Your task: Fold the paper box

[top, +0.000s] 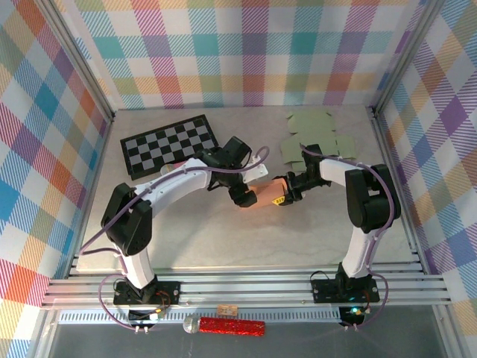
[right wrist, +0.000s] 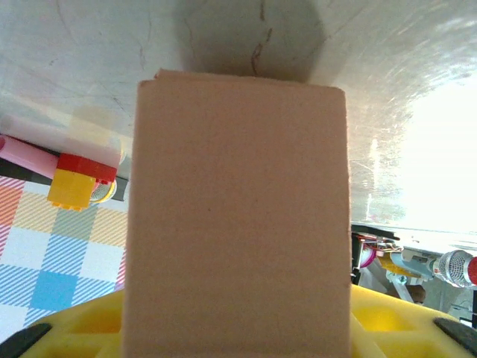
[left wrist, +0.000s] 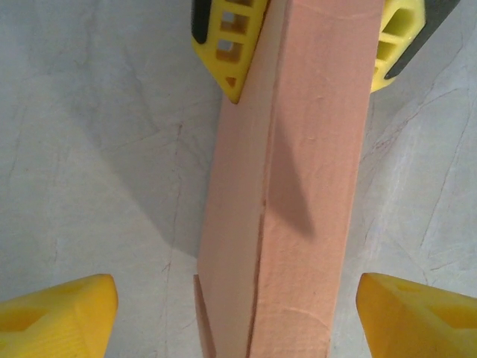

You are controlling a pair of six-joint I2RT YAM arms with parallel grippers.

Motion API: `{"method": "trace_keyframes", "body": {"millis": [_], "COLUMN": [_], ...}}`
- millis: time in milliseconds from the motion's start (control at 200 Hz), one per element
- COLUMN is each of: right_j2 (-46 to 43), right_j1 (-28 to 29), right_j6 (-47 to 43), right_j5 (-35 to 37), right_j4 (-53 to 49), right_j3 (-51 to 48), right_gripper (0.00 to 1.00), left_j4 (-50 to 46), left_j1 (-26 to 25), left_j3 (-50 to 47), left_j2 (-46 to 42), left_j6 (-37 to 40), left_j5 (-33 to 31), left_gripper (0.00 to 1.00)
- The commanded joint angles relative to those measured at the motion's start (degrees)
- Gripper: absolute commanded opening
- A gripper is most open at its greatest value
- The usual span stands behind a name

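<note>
Gripped at its far narrow end by the right fingers [left wrist: 223,45], closed on both sides of the salmon-coloured paper box [top: 266,192] near the middle of the surface [top: 223,239] — probably to keep it steady and square for work from the other side. From the right wrist, a broad plain cardboard face rising between those same fingers, with no gap on either side. Spread wide to left and right of the box's near end, the left fingers [left wrist: 59,321], touching nothing and holding nothing. Placed, by the look of it, to straddle the box and press a wall or flap inward once lined up. Along the box's long side in the left wrist view, a seam between two panels and a small flap edge peeking out low down, likely a tuck not yet fully home. Closed on every face in view, so no sight of the inside and no telling of any contents. Hard to say whether resting on the surface or lifted just off it. Well behind, near the back wall, flat green cardboard blanks [top: 313,123] — unfolded, holding nothing — and to the left a checkerboard [top: 170,143], both well apart from the work.
</note>
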Motion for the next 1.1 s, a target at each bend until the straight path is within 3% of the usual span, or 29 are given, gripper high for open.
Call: {"method": "trace_keyframes", "body": {"millis": [0, 515, 840, 910, 1095], "right_j2": [0.94, -2.8, -16.25, -19.48, -28.8], "right_j1": [-0.4, -1.62, -3.04, -3.04, -1.41], "right_j6": [-1.14, -11.69, -29.3, -33.73, -51.16], "right_j5": [0.42, 5.73, 26.35, 30.42, 39.73], "right_j4": [-2.31, -13.8, -26.23, -25.84, -17.57], "right_j3": [1.65, 8.27, 13.71, 13.78, 8.86], "right_gripper": [0.51, 0.66, 0.7, 0.66, 0.4], "left_j4": [0.39, 4.84, 4.93, 4.75, 4.84], "left_j1": [-1.19, -2.86, -3.05, -3.14, -3.18], "left_j3": [1.07, -2.34, -2.83, -2.84, -3.0], "left_j2": [0.88, 1.96, 1.52, 1.43, 1.09], "left_j6": [0.68, 0.43, 0.25, 0.34, 0.51], "left_j5": [-1.5, -5.93, -5.37, -5.41, -5.38], "left_gripper": [0.81, 0.74, 0.72, 0.72, 0.7]}}
